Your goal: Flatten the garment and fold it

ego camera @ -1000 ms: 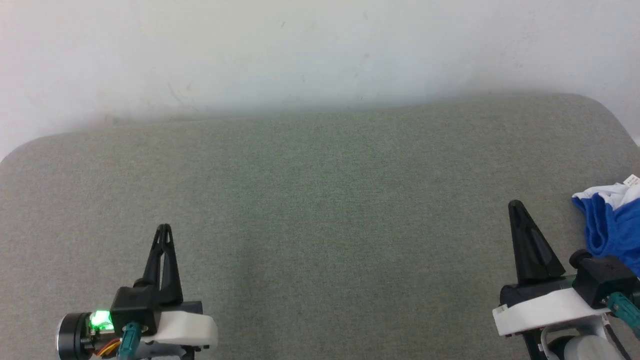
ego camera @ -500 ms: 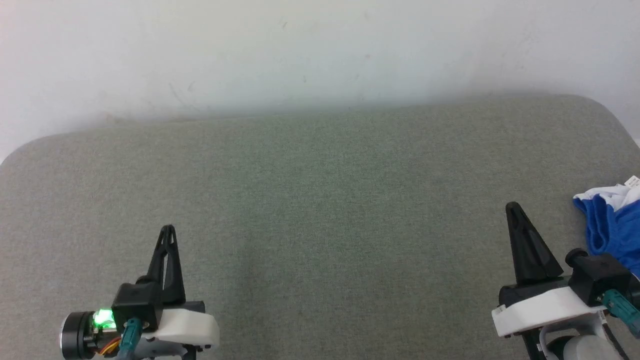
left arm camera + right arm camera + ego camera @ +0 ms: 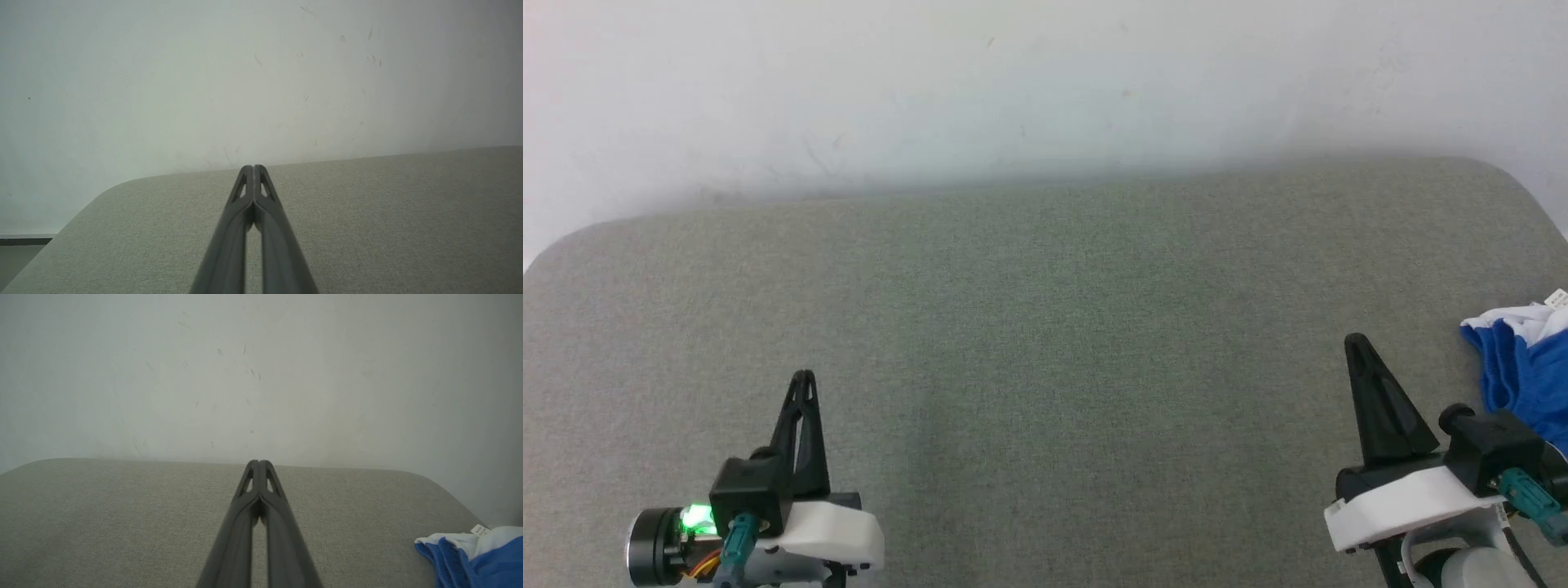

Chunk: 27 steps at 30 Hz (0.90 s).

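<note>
From the head: found left claw (image 3: 803,377) and right claw (image 3: 1354,339) both pinched closed on nothing, over grey worktop (image 3: 1045,327). Spotted the garment (image 3: 1523,367) bunched just right of right claw, clear of its fingers. From left wrist: saw left claw (image 3: 253,168) tip to tip. From right wrist: saw right claw (image 3: 257,463) likewise closed; noted the garment (image 3: 482,563) lower right of it, white label (image 3: 479,529) on top.

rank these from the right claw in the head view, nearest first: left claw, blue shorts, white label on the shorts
1. blue shorts: just to the right of the right claw, at the view's edge.
2. white label: on the shorts' far end, further right and ahead.
3. left claw: far off to the left.
</note>
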Motion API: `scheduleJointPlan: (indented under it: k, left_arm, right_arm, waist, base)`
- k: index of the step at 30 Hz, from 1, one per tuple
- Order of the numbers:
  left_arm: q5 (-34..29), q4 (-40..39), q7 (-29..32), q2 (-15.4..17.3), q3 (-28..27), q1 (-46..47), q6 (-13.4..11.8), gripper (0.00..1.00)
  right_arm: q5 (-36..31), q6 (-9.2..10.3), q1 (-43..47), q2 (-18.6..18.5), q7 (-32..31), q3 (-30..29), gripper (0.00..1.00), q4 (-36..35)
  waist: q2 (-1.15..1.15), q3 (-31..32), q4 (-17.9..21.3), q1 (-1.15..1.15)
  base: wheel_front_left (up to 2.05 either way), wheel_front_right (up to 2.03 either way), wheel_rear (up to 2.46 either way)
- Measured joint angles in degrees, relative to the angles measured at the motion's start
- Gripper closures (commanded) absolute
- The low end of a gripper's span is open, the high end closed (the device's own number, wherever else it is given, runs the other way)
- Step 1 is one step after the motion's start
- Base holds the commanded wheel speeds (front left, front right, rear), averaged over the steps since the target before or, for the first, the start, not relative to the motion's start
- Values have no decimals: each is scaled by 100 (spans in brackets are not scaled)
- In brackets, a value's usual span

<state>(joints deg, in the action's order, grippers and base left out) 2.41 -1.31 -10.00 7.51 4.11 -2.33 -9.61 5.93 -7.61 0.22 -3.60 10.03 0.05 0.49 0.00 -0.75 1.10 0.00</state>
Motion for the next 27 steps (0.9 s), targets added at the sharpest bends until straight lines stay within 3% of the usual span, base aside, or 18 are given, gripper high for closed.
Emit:
scheduleJointPlan:
  k: [27]
  left_arm:
    - [-49, 37, 302, -146, -111, 42, 303, 100]
  right_arm:
    - [-154, 0, 0, 13, -319, 0, 100, -2]
  waist:
    - [0, 24, -35, 0]
  base:
    - [0, 0, 0]
